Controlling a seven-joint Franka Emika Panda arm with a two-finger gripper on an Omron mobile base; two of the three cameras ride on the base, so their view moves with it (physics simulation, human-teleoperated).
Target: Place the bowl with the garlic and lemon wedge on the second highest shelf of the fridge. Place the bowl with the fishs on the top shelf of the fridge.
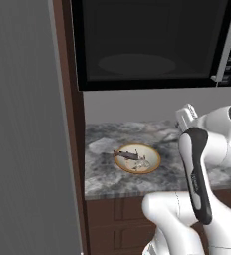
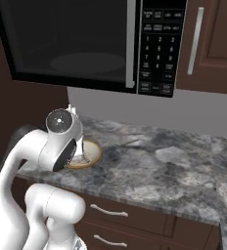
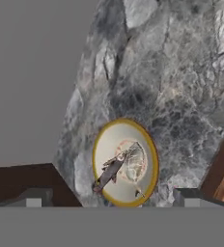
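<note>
The bowl (image 3: 125, 162) with the fishs (image 3: 112, 171) sits on the marbled grey surface (image 3: 181, 111), about midway between its front and back edges and close to the tall grey fridge (image 1: 23, 149) side at the left end of the run, under the microwave (image 1: 147, 42). In the hand view the pincer (image 3: 114, 198) hangs above with its two tips spread wide apart and nothing between them; the bowl lies straight ahead at 12 o'clock from the midpoint of the tips, just beyond them, its near rim falling between the two tips. One dark slender fish has its long axis running from about 7 o'clock to 1 o'clock across the bowl in that view; a paler shape beside it is too blurred to name. In the left base view the bowl (image 1: 138, 158) lies at about 9 o'clock from the arm's wrist, well apart from it. My judgement is that the coming move turns on lowering straight ahead onto the rim, so that one tip goes inside the gold-edged wall and the other outside, rather than spanning the whole bowl, which looks wider than the spread
</note>
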